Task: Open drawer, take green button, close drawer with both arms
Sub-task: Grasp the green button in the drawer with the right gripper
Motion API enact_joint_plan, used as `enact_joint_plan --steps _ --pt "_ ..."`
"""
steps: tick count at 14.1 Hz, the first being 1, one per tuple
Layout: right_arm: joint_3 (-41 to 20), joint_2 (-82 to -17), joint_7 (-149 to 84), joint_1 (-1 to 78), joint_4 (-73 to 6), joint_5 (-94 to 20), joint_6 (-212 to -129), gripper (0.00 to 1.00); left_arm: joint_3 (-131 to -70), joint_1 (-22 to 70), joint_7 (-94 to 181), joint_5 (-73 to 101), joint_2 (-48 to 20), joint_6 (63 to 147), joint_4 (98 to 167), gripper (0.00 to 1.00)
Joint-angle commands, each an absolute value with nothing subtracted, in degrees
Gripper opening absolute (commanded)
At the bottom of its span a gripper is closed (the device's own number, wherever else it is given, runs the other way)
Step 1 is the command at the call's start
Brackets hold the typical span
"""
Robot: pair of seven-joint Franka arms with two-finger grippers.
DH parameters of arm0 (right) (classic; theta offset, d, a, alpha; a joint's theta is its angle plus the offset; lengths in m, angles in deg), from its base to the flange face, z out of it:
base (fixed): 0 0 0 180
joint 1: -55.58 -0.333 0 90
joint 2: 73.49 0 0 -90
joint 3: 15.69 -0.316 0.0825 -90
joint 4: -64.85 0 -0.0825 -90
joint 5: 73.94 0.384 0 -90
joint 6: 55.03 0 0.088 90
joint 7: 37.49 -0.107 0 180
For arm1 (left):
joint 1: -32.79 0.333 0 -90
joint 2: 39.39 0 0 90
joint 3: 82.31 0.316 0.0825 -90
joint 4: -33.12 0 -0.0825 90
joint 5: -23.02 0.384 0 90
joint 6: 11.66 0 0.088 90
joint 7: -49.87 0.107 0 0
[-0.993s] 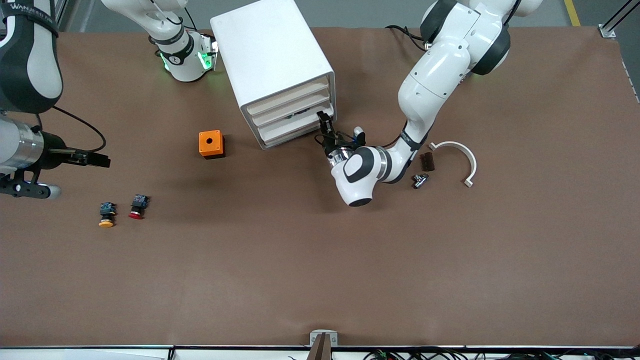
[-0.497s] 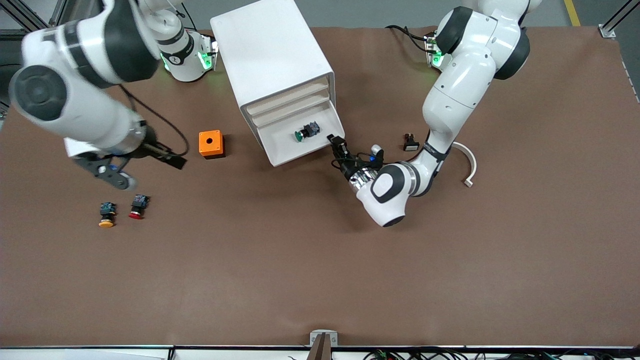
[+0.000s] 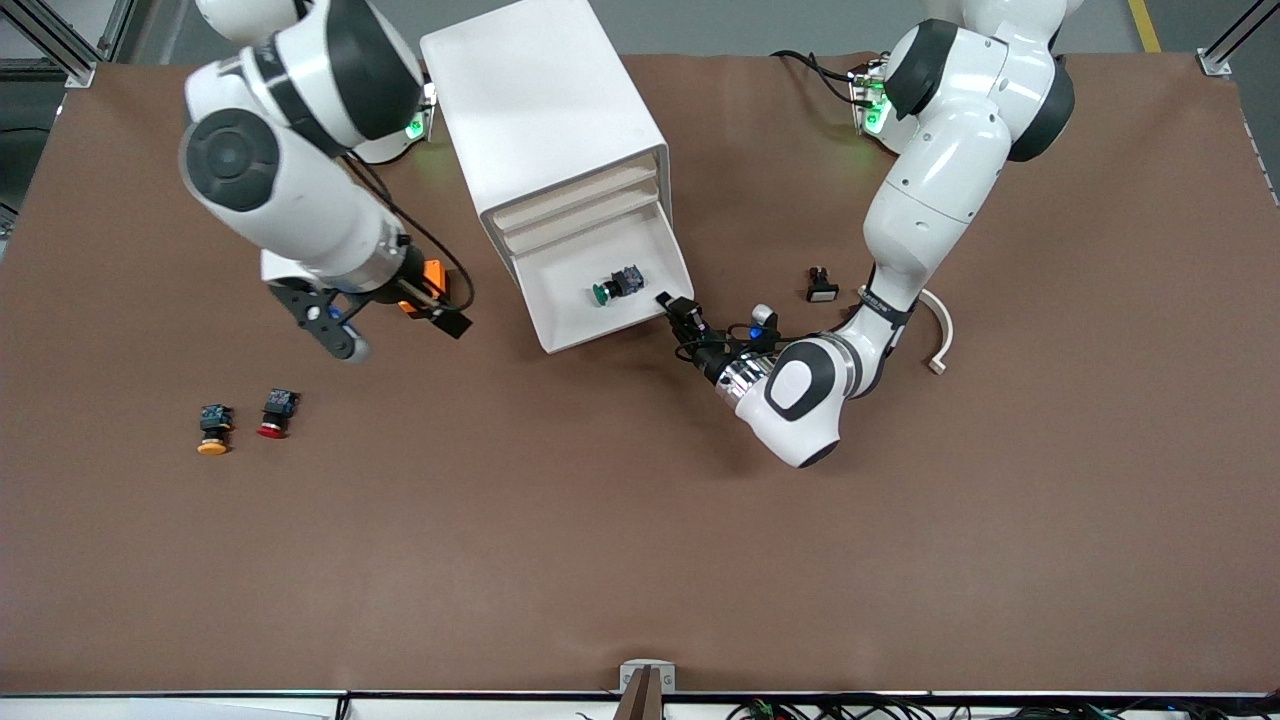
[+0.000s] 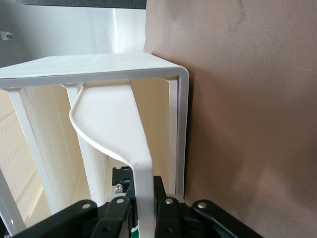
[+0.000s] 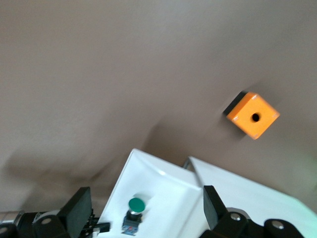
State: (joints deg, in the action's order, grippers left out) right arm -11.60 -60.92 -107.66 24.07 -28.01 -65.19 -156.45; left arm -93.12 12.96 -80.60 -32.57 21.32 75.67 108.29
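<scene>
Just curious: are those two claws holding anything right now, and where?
The left gripper is shut on the open drawer's front lip, at its corner. The right gripper, open over the table, holds nothing.

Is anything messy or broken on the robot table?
Nothing looks broken or spilled. The lowest drawer sticks out of the white cabinet, held by the shut left gripper, with the green button lying on its side inside.
</scene>
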Motion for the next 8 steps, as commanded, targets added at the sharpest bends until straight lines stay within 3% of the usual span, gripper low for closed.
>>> enact_joint_plan --steps 1,4,5,6,7,8 --pt "-10.86 -56.97 -115.60 17.81 -27.96 -64.36 -161.54 1.00 -93.12 14.15 -80.39 -33.76 22.22 77.20 107.12 0.15" --pt "-10.86 -53.19 -121.41 13.41 -27.96 -64.97 -162.70 1.00 -93.12 14.24 -80.21 -33.76 22.39 77.20 107.12 0.23" --pt "-10.86 -52.05 -123.26 12.09 -28.13 -64.98 -163.66 1.00 -93.12 14.24 -79.17 -33.76 22.39 77.37 107.12 0.54" --pt "-10.86 -51.00 -125.97 10.34 -28.40 -65.06 -164.97 1.00 -93.21 14.24 -78.03 -33.76 22.39 78.07 106.86 0.91" --pt "-10.86 -49.77 -128.26 8.93 -28.49 -65.06 -166.46 1.00 -93.38 14.24 -77.84 -33.85 22.39 78.16 106.77 1.00" --pt "-10.77 -48.45 -129.42 8.04 -28.57 -65.06 -167.44 1.00 -93.47 14.33 -77.75 -34.72 22.31 78.08 106.77 1.00"
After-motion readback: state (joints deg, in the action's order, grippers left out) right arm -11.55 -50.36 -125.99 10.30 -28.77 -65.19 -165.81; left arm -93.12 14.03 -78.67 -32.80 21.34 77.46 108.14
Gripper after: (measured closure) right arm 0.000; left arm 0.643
